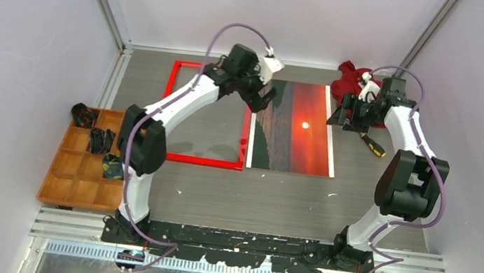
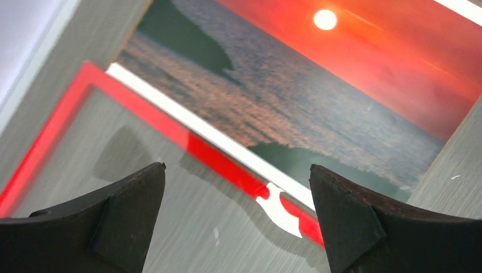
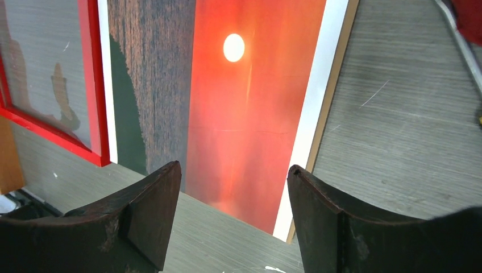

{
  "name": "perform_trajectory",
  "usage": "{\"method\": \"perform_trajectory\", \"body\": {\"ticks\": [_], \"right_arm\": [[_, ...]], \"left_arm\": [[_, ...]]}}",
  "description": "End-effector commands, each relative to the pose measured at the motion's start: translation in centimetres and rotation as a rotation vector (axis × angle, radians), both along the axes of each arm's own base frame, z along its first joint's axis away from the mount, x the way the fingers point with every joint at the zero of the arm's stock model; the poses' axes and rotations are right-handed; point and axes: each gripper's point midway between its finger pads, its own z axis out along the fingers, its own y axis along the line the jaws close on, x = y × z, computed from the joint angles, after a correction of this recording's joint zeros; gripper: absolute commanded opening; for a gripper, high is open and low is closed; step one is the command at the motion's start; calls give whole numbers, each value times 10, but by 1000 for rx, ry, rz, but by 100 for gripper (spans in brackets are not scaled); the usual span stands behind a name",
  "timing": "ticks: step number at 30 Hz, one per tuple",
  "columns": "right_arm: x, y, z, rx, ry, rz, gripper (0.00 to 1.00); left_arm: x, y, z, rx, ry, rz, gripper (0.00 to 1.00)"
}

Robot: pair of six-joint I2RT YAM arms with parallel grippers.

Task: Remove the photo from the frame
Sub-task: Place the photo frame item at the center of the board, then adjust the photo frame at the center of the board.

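Note:
The red frame (image 1: 200, 161) lies flat at the table's left-centre, and grey table shows through its opening. The sunset photo (image 1: 298, 144) lies flat just right of it, outside the frame, its white left strip against the frame's right bar. My left gripper (image 1: 265, 101) hovers open over that seam. In the left wrist view the left gripper (image 2: 237, 166) has the frame (image 2: 224, 165) bar and photo (image 2: 318, 85) beyond its fingertips. My right gripper (image 1: 342, 114) stands open at the photo's right edge. The right gripper (image 3: 233, 168) looks along the photo (image 3: 250, 114), with the frame (image 3: 91, 85) to the left.
A wooden compartment tray (image 1: 78, 182) with dark items sits at the left edge. A red cloth (image 1: 349, 80) lies at the back right, and a yellow-and-black tool (image 1: 373, 147) lies right of the photo. A thin brown board edge (image 3: 324, 114) shows under the photo's right side.

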Motion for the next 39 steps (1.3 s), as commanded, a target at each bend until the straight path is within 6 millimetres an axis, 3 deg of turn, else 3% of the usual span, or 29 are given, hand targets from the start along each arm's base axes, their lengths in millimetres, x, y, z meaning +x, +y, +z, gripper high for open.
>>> {"method": "perform_trajectory", "body": {"ticks": [1, 8, 11, 17, 27, 35, 39], "right_arm": [[-10, 3, -9, 79, 73, -4, 73], [-28, -27, -41, 179, 229, -152, 70], [-34, -33, -61, 152, 280, -150, 70], [-40, -38, -85, 172, 366, -178, 68], [-65, -39, -87, 173, 429, -169, 67], [-93, -36, -94, 194, 498, -150, 67], [-101, -32, -93, 222, 504, -128, 67]], "left_arm": [[-29, -39, -5, 16, 37, -83, 100], [-107, -82, -64, 154, 10, -328, 100], [-123, -86, -85, 214, -6, -364, 100], [-135, -92, -113, 265, 9, -357, 100], [-154, -104, -131, 346, -102, -403, 100], [-160, -105, -151, 382, -77, -412, 100], [-169, -106, -162, 371, -11, -427, 93]]}}
